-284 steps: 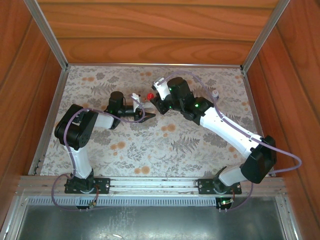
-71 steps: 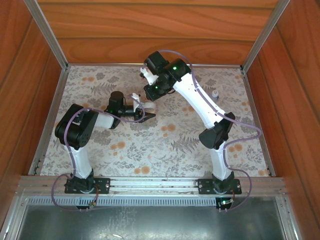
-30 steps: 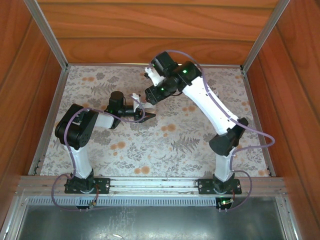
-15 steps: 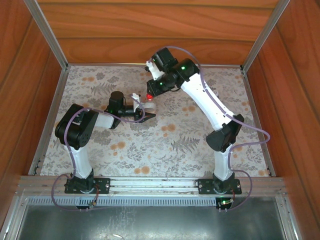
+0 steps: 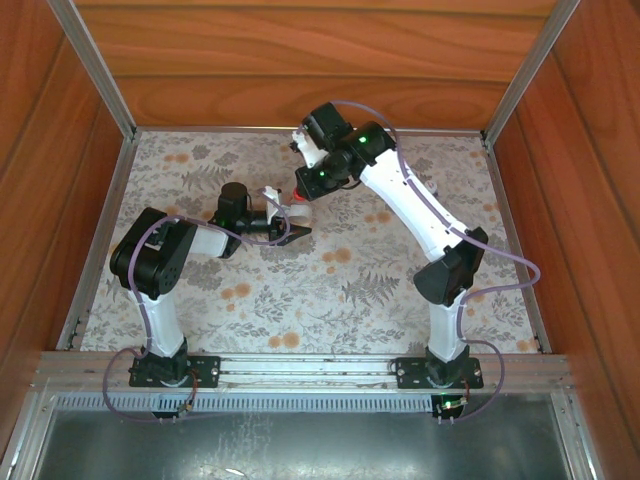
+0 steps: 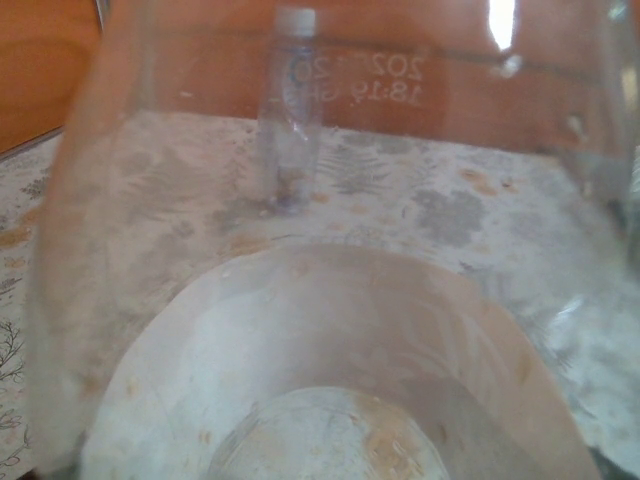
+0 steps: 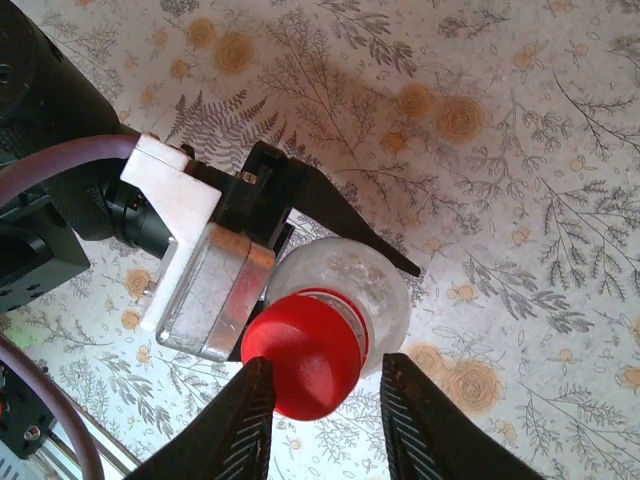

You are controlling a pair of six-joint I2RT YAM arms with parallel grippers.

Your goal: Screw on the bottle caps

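Note:
A clear bottle [image 7: 375, 285] stands upright with the red cap [image 7: 305, 355] on its neck. My left gripper [image 5: 288, 227] is shut on the bottle's body, one black finger [image 7: 335, 212] lying along its side. Seen from the left wrist, the held bottle [image 6: 330, 350] is pressed close to the lens. From above, my right gripper [image 7: 328, 365] straddles the red cap. Its left finger touches the cap, and a narrow gap shows at its right finger. The second bottle [image 6: 290, 120], with a white cap [image 6: 296, 20], stands alone further off.
The floral table cover [image 5: 300, 290] lies between wooden walls [image 5: 300, 60] at the back and sides. The capped second bottle [image 5: 430, 188] stands at the right of the table, beyond the right arm's forearm [image 5: 410, 210].
The right gripper has shifted slightly over the bottle top and its jaws have narrowed around the red cap. The left arm and its bottle have not moved.

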